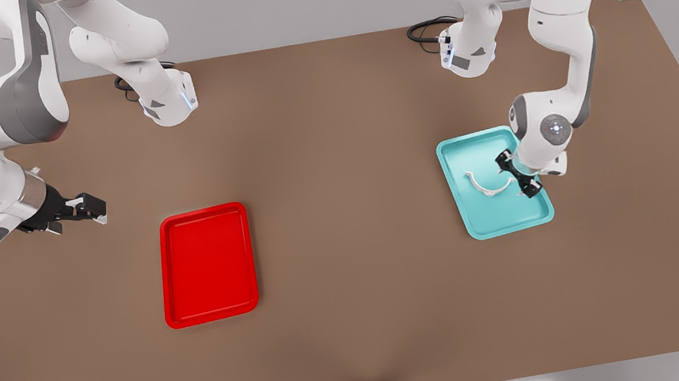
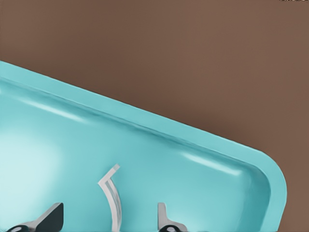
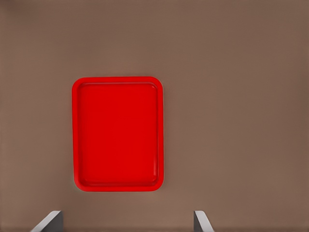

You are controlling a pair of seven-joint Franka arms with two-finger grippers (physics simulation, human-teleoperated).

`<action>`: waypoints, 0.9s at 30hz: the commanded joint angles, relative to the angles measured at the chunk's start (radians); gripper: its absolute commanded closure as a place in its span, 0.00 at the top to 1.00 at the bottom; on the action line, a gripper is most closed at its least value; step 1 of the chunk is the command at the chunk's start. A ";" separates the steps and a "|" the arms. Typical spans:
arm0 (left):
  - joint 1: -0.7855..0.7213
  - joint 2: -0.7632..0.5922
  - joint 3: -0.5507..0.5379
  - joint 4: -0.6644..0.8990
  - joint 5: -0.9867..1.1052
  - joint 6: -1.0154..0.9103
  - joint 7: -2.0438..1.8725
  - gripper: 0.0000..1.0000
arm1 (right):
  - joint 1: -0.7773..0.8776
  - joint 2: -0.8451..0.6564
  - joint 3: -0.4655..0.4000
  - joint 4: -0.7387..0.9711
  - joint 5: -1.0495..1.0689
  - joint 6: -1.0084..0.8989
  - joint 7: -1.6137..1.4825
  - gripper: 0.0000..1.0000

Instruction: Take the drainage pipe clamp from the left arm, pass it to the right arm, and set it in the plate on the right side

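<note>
Over by the tabletop's edge on the front view's left, my right claw (image 1: pixel 91 209) hangs wide open and empty, just waiting. The red plate (image 1: pixel 207 264) sits bare nearby. Toward the opposite edge, my left claw (image 1: pixel 518 176) is down in the teal tray (image 1: pixel 501 219), fingers spread around the drainage pipe clamp (image 1: pixel 484 185), not gripping yet. So grab, handoff and drop remain. My left wrist view shows the clamp's (image 2: pixel 112 195) curved strap between the fingertips (image 2: pixel 163 215).

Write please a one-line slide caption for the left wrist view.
Left gripper, fingers open, straddling the white drainage pipe clamp lying in the teal tray.
</note>
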 commanded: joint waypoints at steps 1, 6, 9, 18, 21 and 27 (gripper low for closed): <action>-0.003 0.011 0.001 0.000 -0.001 0.045 -0.386 0.90 | -0.002 -0.001 0.000 0.000 0.001 -0.001 -0.005 1.00; 0.000 0.033 -0.001 0.000 -0.001 0.071 -0.386 0.51 | -0.002 -0.001 0.000 0.000 0.001 -0.001 -0.005 1.00; -0.001 0.033 0.001 0.000 -0.001 0.071 -0.386 0.41 | -0.002 -0.001 0.000 0.000 0.001 -0.001 -0.004 1.00; -0.001 0.047 0.001 0.000 0.001 0.072 -0.386 0.36 | -0.003 -0.001 -0.001 -0.001 0.001 -0.004 -0.016 1.00; -0.001 0.048 0.001 0.000 -0.001 0.072 -0.386 0.27 | -0.003 -0.001 -0.001 -0.001 0.001 -0.004 -0.016 1.00; -0.003 0.051 0.001 0.000 0.007 0.072 -0.377 0.21 | -0.003 -0.001 -0.001 -0.001 0.001 -0.004 -0.016 1.00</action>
